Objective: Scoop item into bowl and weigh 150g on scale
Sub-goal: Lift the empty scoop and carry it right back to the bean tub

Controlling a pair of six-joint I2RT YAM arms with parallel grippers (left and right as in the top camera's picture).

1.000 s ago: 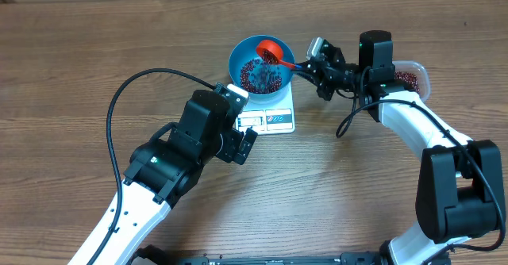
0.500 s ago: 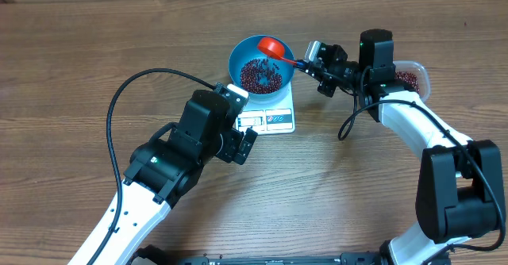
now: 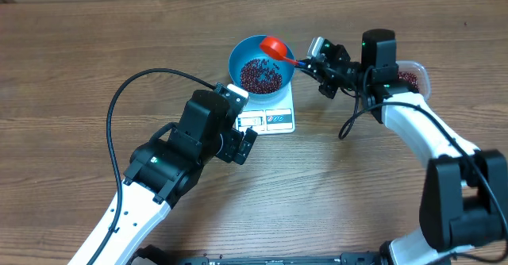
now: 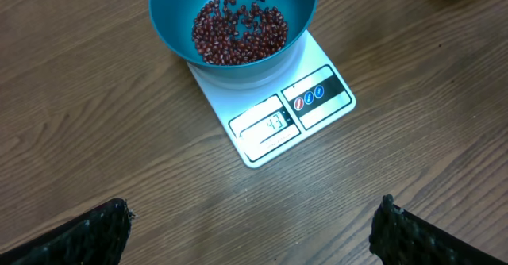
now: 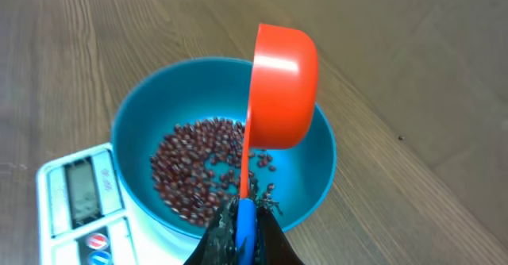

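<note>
The blue bowl (image 3: 235,59) stands on the white scale (image 3: 278,119) at the table's back middle. A loose layer of dark red beans (image 3: 260,75) lies in it. My right gripper (image 3: 317,62) is shut on the blue handle of a red scoop (image 3: 275,47). The scoop is tipped on its side over the bowl's far right rim. In the right wrist view the scoop (image 5: 284,86) hangs above the beans (image 5: 198,170) and bowl (image 5: 131,130). My left gripper (image 4: 254,233) is open, near the scale (image 4: 295,114), with nothing between its fingers.
A clear plastic tub (image 3: 413,78) holding more beans sits at the back right, behind my right arm. The left arm's black cable (image 3: 119,106) loops over the table to the left. The scale's display (image 4: 274,124) is lit.
The scoop has drawn back slightly toward the bowl's far right rim. Beans that were falling a second ago now lie still in the bowl. The left arm has not moved.
</note>
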